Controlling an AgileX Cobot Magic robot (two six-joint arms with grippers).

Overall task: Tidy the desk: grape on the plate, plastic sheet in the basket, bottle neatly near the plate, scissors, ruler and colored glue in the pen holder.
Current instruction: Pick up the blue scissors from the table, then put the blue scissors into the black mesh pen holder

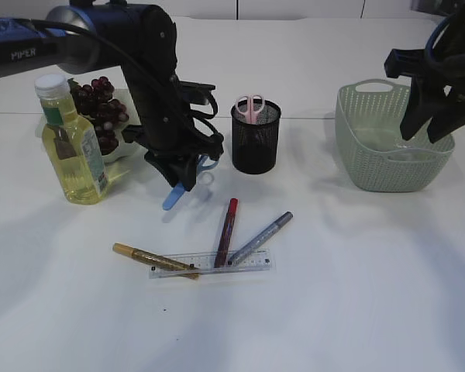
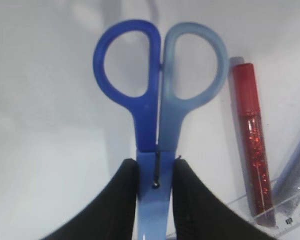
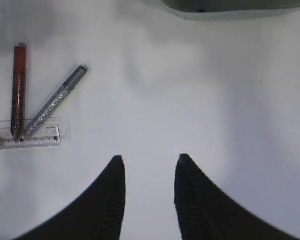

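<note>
My left gripper (image 1: 183,180) is shut on the blades of blue scissors (image 1: 187,184), held above the table left of the black mesh pen holder (image 1: 256,147). In the left wrist view the gripper (image 2: 155,172) pinches the scissors (image 2: 157,85), handles pointing away. Pink scissors (image 1: 251,107) stand in the holder. On the table lie a gold glue pen (image 1: 151,260), a red one (image 1: 228,231), a silver one (image 1: 261,238) and a clear ruler (image 1: 248,266). Grapes (image 1: 99,105) rest on the plate (image 1: 129,149). The oil bottle (image 1: 72,143) stands beside it. My right gripper (image 1: 424,133) is open and empty over the green basket (image 1: 372,159).
The right wrist view shows the open jaws (image 3: 148,161) over bare table, with the red pen (image 3: 18,90), silver pen (image 3: 55,102), ruler (image 3: 32,136) at left and the basket's edge (image 3: 230,9) at the top. Something clear lies in the basket (image 1: 409,154).
</note>
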